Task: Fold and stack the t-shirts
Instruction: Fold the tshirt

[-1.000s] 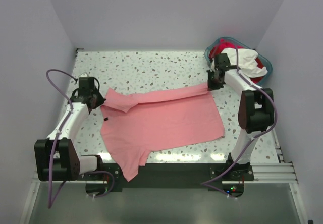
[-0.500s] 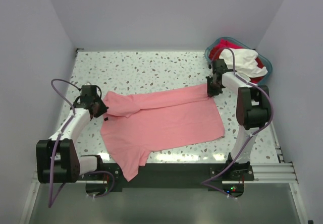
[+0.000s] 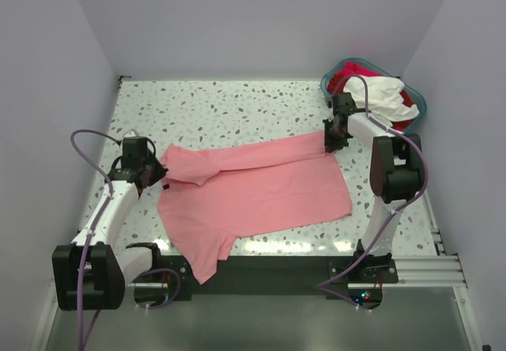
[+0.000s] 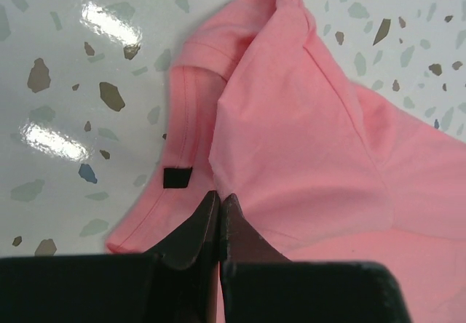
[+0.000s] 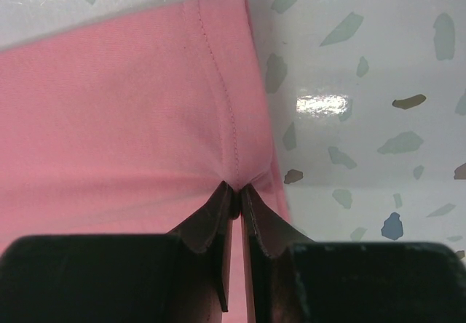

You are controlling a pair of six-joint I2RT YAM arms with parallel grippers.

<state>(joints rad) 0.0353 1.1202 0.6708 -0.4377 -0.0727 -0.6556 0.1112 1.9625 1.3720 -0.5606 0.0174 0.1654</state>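
Observation:
A salmon-pink t-shirt (image 3: 253, 193) lies spread on the speckled table, its far edge folded over toward the front. A small dark neck tag (image 4: 177, 177) shows by the collar. My left gripper (image 3: 156, 171) is shut on the shirt's shoulder fold at the left end; in the left wrist view (image 4: 219, 196) the fingers pinch pink cloth (image 4: 291, 141). My right gripper (image 3: 328, 139) is shut on the hem corner at the right end; in the right wrist view (image 5: 237, 190) it pinches the stitched hem (image 5: 145, 105). White and red t-shirts (image 3: 379, 94) lie in the basket.
A teal-blue plastic basket (image 3: 419, 102) stands at the back right corner, just behind the right arm. The shirt's lower sleeve (image 3: 207, 260) hangs over the table's near edge. Walls close in left, right and behind.
The left gripper has moved toward the near side with the shoulder fold. The right gripper shifted slightly between the oldest frame and the middle one, then stayed put.

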